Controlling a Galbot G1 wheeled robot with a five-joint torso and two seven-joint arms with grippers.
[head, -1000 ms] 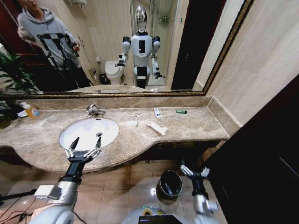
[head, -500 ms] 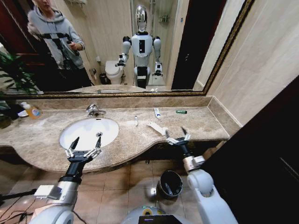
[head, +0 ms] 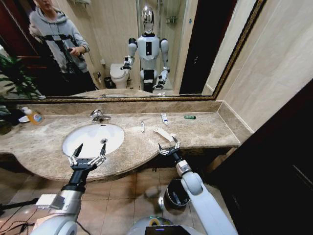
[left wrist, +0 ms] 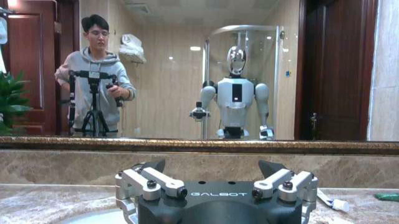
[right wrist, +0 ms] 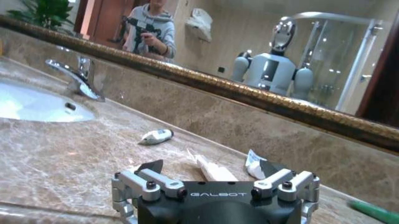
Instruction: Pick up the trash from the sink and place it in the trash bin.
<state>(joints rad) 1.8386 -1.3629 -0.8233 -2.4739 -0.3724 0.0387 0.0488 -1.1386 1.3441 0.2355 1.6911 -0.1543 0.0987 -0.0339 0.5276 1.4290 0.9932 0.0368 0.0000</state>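
My right gripper [head: 168,146], fingers wide, hovers beside the wrapper [head: 165,134]. My left gripper [head: 88,152], also wide, hangs over the sink [head: 73,136] edge.

A brown marble countertop [head: 205,131] runs below a wall mirror, with a white oval sink [head: 93,138] set into it; an orange-yellow bottle [head: 32,116] stands at its far left end; right of the sink lie a small white tube with a dark cap, a flat white wrapper [head: 164,134], a small white tube [head: 164,118] and what looks like a small green tube [head: 190,117].
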